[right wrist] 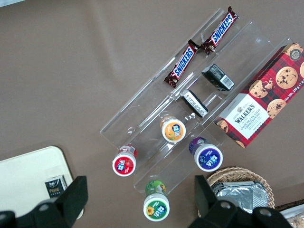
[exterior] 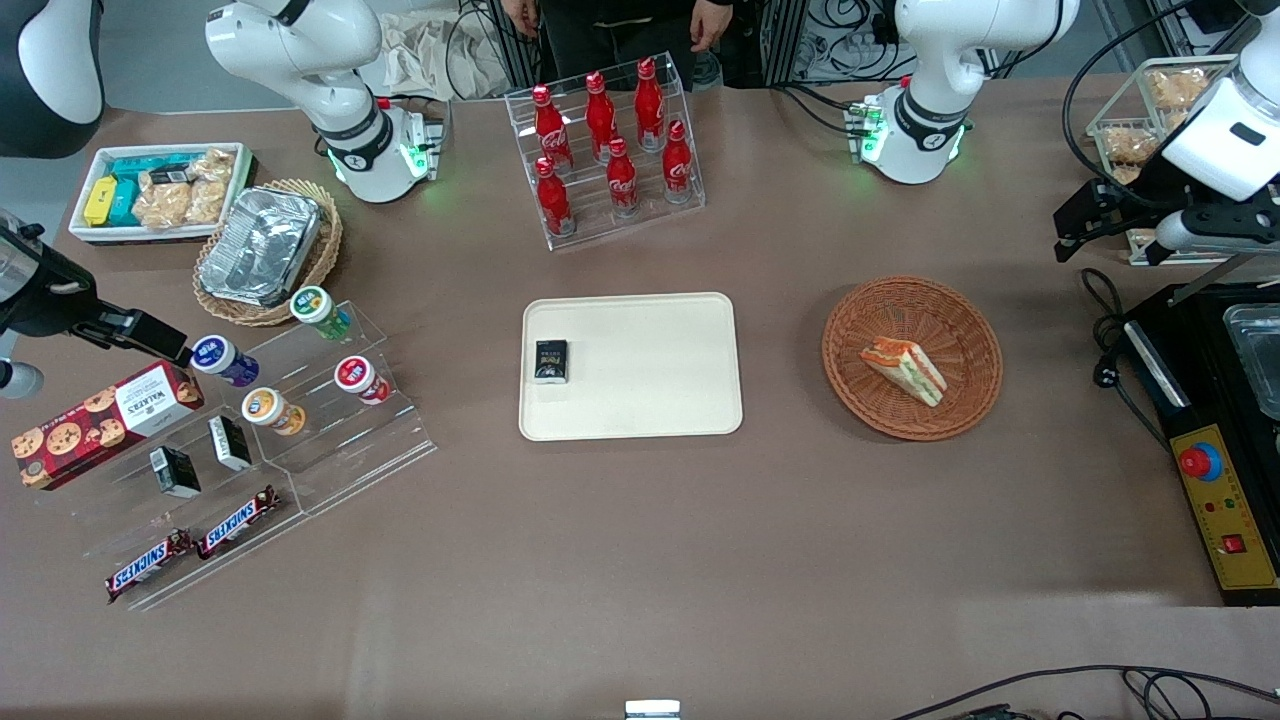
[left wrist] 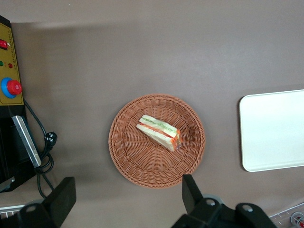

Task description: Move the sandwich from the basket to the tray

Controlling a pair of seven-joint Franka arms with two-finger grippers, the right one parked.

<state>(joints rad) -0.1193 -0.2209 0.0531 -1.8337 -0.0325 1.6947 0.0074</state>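
The sandwich (exterior: 903, 370) (left wrist: 159, 133), a white-bread wedge with red, orange and green layers, lies in the round reddish-brown wicker basket (exterior: 850, 320) (left wrist: 128, 161). The cream tray (exterior: 650, 380) (left wrist: 275, 133) lies flat beside the basket, toward the parked arm's end, and carries a small black box (exterior: 550, 361). My left gripper (exterior: 1075, 228) (left wrist: 127, 192) hangs high above the table, off the basket toward the working arm's end and farther from the front camera. It is open, its fingers wide apart with nothing between them.
A black and yellow control box (exterior: 1220, 500) (left wrist: 9, 71) with a red button and a cable (exterior: 1105, 330) sits near the basket at the working arm's end. A rack of red cola bottles (exterior: 610, 150) stands farther from the camera than the tray. A clear snack stand (exterior: 260, 420) is at the parked arm's end.
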